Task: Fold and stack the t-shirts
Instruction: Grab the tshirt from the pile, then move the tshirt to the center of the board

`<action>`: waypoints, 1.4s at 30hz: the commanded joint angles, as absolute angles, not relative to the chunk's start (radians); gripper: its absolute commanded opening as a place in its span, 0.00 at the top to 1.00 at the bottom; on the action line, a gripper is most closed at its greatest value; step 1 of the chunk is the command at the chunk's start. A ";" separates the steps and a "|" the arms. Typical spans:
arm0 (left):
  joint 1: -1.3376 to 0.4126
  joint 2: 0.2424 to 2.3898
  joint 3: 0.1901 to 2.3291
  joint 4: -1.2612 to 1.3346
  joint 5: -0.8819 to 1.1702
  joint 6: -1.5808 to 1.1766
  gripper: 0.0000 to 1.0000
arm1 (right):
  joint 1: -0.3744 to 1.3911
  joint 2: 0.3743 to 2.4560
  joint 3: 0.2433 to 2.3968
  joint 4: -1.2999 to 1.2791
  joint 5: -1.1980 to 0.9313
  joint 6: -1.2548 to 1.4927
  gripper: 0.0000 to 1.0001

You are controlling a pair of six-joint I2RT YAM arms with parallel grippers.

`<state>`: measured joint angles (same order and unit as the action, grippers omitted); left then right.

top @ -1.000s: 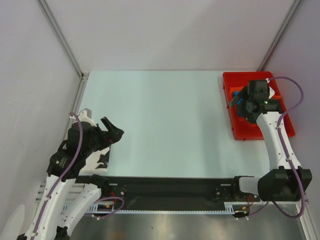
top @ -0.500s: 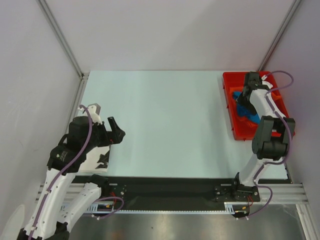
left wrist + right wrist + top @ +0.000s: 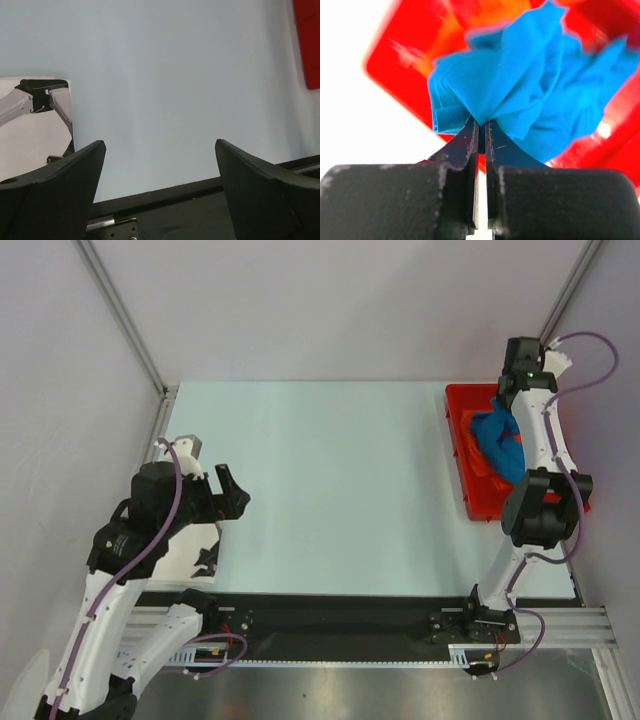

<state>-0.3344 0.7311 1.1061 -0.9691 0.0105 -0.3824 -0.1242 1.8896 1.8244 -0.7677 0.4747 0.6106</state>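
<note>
A bright blue t-shirt [image 3: 497, 438] hangs bunched over the red bin [image 3: 468, 498] at the far right. My right gripper [image 3: 481, 122] is shut on a fold of this blue t-shirt [image 3: 520, 85], raised above the bin. Orange cloth [image 3: 487, 14] shows in the bin behind it. The white t-shirt with black blotches [image 3: 196, 556] lies folded at the near left, partly under my left arm. Just above and to the right of it, my left gripper [image 3: 229, 496] hovers open over the table, and its fingers [image 3: 65, 185] hold nothing.
The pale table top [image 3: 330, 480] stretches between the two arms. The red bin's edge [image 3: 307, 40] shows at the top right of the left wrist view. A black rail [image 3: 340, 615] runs along the near edge. Grey walls close in the back and sides.
My right gripper has closed on the blue t-shirt and pulled it toward the back. The left arm has shifted slightly, still open.
</note>
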 commanded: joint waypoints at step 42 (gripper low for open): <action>-0.555 1.224 1.066 -0.707 0.191 -0.531 0.03 | 0.240 1.245 1.002 -0.528 -0.050 0.519 0.25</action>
<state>-0.4923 1.1057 0.9546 -0.8139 0.2462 -0.5682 0.3141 1.1175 1.0084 -0.6613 0.0849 0.5877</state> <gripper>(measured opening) 0.956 0.748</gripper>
